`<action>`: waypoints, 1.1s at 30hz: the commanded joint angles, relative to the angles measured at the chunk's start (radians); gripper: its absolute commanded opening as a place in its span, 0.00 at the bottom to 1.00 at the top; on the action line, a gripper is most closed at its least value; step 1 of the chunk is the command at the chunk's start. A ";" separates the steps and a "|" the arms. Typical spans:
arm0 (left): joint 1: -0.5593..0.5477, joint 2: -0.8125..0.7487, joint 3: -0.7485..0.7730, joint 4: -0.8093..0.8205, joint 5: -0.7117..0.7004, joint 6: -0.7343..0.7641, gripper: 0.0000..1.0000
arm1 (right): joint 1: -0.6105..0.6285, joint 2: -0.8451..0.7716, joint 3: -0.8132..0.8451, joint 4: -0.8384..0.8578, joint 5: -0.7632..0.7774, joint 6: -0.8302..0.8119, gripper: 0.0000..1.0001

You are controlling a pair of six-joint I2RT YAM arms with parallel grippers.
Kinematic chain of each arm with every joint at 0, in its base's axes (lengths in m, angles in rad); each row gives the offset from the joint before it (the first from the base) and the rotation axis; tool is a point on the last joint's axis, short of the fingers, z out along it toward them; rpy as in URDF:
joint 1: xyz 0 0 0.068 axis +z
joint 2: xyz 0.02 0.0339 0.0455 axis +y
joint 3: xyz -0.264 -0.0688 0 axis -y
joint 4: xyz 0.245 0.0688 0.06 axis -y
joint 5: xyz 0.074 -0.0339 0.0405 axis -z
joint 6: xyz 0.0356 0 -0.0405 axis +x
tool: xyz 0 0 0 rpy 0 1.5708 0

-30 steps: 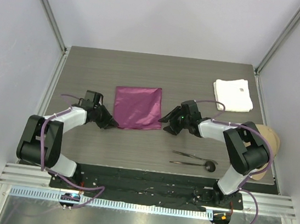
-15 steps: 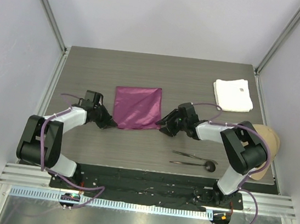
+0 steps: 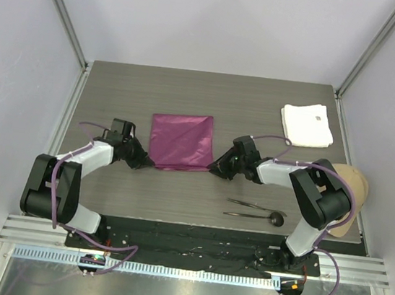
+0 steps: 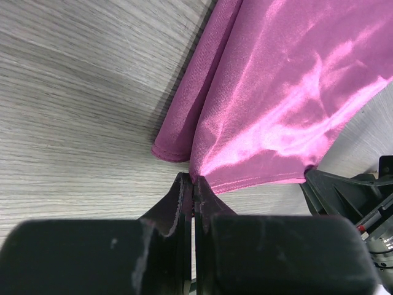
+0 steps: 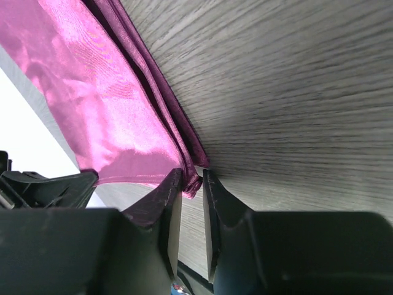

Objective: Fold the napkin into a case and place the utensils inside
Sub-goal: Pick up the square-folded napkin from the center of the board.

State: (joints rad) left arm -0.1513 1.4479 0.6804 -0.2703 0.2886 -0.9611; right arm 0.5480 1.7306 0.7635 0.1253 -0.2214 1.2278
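A gray wooden tabletop [image 3: 260, 112] is lying in the middle, its grain lines running left to right. Plain pale walls [image 3: 214, 19] are standing on the far side, the left and the right. Silver metal posts [image 3: 61, 6] are going up at the far corners. A shiny metal rail [image 3: 181, 273] is running along the near edge. Soft, even light is falling everywhere.

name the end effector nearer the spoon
Right. The right end effector is at the napkin's near right corner, close to the spoon; the left end effector is across the napkin.
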 commanded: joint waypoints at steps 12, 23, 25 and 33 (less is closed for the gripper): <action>-0.004 -0.034 0.024 -0.004 0.007 0.028 0.00 | 0.004 -0.048 0.033 -0.119 0.054 -0.083 0.29; -0.005 -0.046 0.021 -0.006 0.012 0.030 0.00 | 0.006 -0.048 0.043 -0.115 0.036 -0.091 0.15; -0.004 -0.052 0.021 -0.007 0.006 0.032 0.00 | 0.004 -0.048 0.052 -0.119 0.036 -0.097 0.15; -0.004 -0.064 0.025 -0.014 0.007 0.033 0.00 | 0.004 -0.051 0.059 -0.119 0.005 -0.108 0.28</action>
State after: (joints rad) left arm -0.1551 1.4113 0.6804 -0.2817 0.2962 -0.9520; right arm 0.5503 1.7107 0.7948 0.0216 -0.2157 1.1427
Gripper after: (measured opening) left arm 0.037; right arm 0.264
